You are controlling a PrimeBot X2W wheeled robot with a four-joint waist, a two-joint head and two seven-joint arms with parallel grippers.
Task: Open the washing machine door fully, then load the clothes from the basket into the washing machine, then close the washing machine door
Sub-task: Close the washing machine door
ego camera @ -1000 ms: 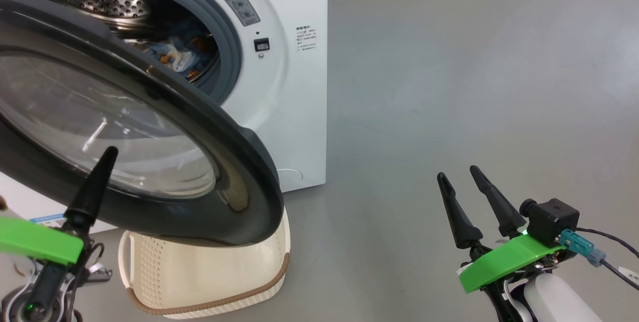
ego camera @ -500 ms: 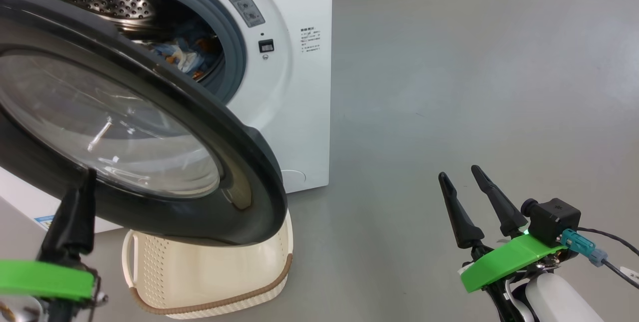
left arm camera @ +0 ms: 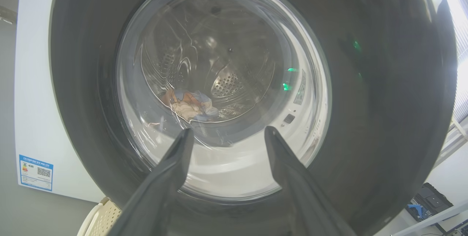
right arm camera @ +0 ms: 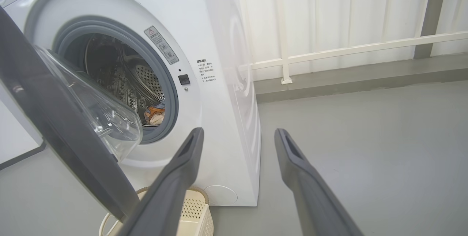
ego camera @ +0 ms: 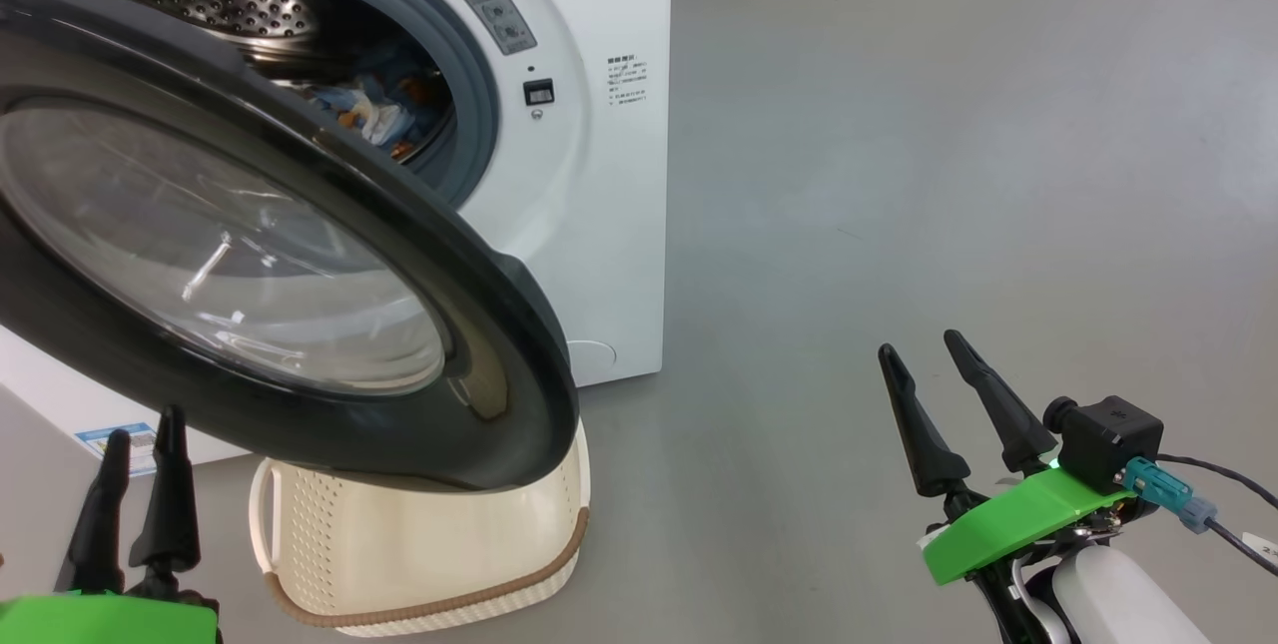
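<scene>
The washing machine (ego camera: 599,185) stands at the left with its door (ego camera: 489,324) swung partly out over the basket (ego camera: 419,544). The clothes (ego camera: 374,110) lie inside the steel drum, blue with orange prints and a pale piece; they also show through the door glass (left arm camera: 192,104) and past the gasket (right arm camera: 155,113). My left gripper (ego camera: 140,444) hangs open at the lower left, just in front of the door's black rim, holding nothing. My right gripper (ego camera: 924,349) stands open over bare floor at the right, well away from the machine. The basket's inside is mostly in view below the door, and empty.
Grey floor (ego camera: 949,175) stretches to the right of the machine. A white railing and curtain (right arm camera: 329,45) run along the back wall. A blue label sticker (ego camera: 115,444) sits low on the machine's front.
My left gripper has dropped away from the door's glass to the lower left corner. The head camera has shifted slightly. The right arm has stayed in place.
</scene>
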